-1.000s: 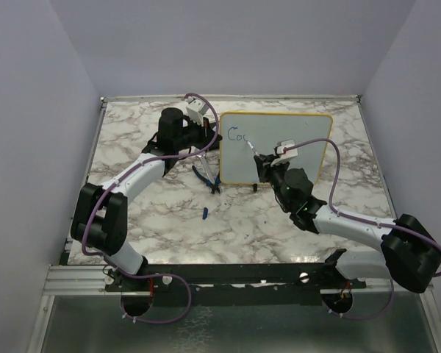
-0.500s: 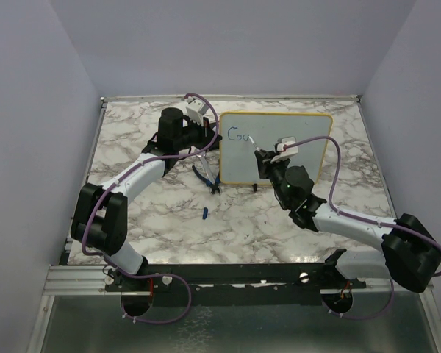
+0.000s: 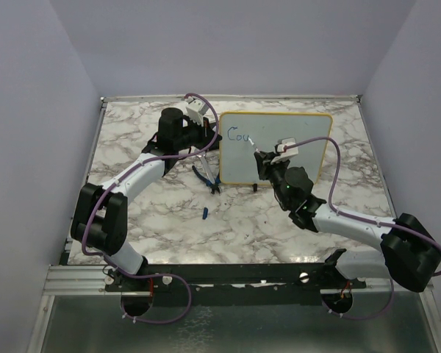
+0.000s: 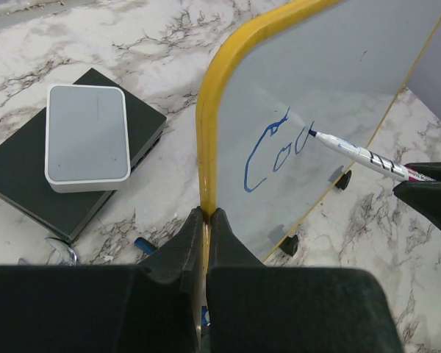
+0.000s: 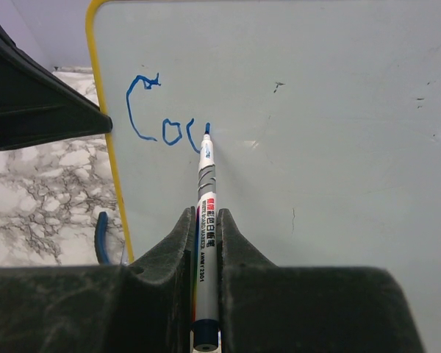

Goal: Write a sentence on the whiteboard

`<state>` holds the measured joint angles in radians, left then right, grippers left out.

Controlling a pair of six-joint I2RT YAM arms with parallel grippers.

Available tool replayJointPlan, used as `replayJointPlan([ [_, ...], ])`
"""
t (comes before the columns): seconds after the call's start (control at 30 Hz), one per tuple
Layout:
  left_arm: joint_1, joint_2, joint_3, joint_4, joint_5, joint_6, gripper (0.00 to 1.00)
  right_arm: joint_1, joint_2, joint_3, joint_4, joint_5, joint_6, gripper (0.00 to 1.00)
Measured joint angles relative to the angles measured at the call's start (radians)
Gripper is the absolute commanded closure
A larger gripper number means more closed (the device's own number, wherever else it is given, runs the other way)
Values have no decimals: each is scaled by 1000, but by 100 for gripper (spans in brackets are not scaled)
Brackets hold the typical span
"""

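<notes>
Left claw (image 4: 206, 218) clamps one whiteboard (image 4: 338, 88), right claw (image 5: 206, 218) one marker (image 5: 205, 176).

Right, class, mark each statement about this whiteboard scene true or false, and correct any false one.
1. The right gripper holds a marker with its tip against the whiteboard. True.
2. The writing on the board is red. False: it is blue.
3. The left gripper is clamped on the board's yellow frame. True.
4. The whiteboard lies flat. False: it stands upright on its black feet.
5. A grey-and-black box lies near the board. True.
</notes>
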<state>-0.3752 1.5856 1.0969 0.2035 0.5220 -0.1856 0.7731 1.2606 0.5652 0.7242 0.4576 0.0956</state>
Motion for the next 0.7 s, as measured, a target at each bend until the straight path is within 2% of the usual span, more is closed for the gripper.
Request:
replayJointPlan([
  [0.7,-1,-4,0,-5,2,0,100,0,-53,-50,-30,-7,19,99],
])
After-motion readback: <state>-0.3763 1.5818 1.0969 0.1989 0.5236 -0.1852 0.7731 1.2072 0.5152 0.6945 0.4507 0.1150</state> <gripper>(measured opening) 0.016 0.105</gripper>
